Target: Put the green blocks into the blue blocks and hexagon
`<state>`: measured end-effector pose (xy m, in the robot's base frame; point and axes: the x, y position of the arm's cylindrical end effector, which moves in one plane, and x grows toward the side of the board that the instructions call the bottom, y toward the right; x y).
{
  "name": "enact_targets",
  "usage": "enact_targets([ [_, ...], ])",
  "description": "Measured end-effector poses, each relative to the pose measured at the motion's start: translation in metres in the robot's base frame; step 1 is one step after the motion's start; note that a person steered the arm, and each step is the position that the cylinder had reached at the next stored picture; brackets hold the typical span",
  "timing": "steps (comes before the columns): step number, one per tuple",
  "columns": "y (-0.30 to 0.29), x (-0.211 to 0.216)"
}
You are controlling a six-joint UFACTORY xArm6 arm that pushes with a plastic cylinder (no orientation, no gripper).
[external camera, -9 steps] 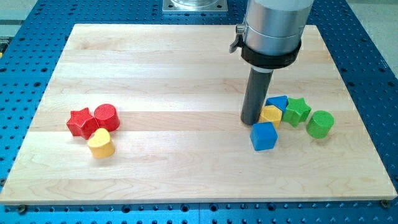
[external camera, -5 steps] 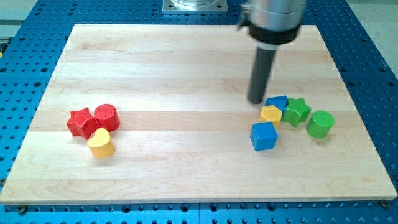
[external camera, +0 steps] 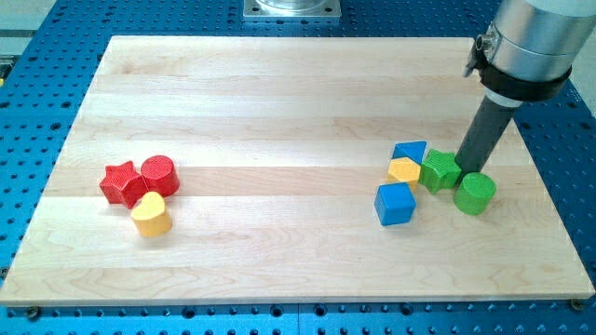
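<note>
On the view's right half of the pale wooden board [external camera: 279, 102], which lies on a blue perforated table [external camera: 37, 121], the arm's straight dark rod comes down from a grey cylindrical housing [external camera: 531, 42]. My tip [external camera: 468, 170] stands between the green star-shaped block [external camera: 440, 171] and the green cylinder block [external camera: 475, 194], just above the cylinder and beside the star's right edge; whether it touches either cannot be told. With no fingers on this rod, nothing is grasped or released.

Touching the star's left side is the yellow hexagon block [external camera: 404, 170], and behind the hexagon sits a blue block of unclear shape [external camera: 411, 151]. A blue cube [external camera: 395, 203] lies just below the hexagon, near but slightly apart. No container is on the board; all blocks rest directly on the wood.

Well apart, at the view's left, a red star-shaped block [external camera: 121, 182], a red cylinder block [external camera: 160, 174] and a yellow heart-shaped block [external camera: 150, 215] huddle together.
</note>
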<state>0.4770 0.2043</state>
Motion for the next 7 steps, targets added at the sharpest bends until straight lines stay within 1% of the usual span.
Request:
enact_targets([
  [1,0.02,-0.007],
  [2,-0.014,-0.004],
  [3,-0.014,-0.002],
  [4,0.057,0.014],
  [5,0.069,0.042],
  [7,-0.024,0.049],
])
